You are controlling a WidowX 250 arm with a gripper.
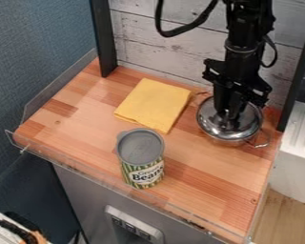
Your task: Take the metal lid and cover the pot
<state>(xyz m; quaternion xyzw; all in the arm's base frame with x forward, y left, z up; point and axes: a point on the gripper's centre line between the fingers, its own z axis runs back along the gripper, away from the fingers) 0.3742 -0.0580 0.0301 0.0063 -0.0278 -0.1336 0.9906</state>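
At the right of the wooden surface, the black gripper [229,122] points down at the middle of the shiny metal lid [209,119], its fingers closed on the knob. Beneath the lid is the metal pot [226,141], with one loop handle toward the lower right and another at the upper left. The lid lies over the pot's mouth and looks about level; the fingers hide its knob and part of its top.
A folded yellow cloth [154,104] lies left of the pot. Nearer the front stands a green-striped can [142,159] with a grey top. Clear low guards [104,177] edge the wooden surface [72,124], and dark posts [104,40] rise at its back.
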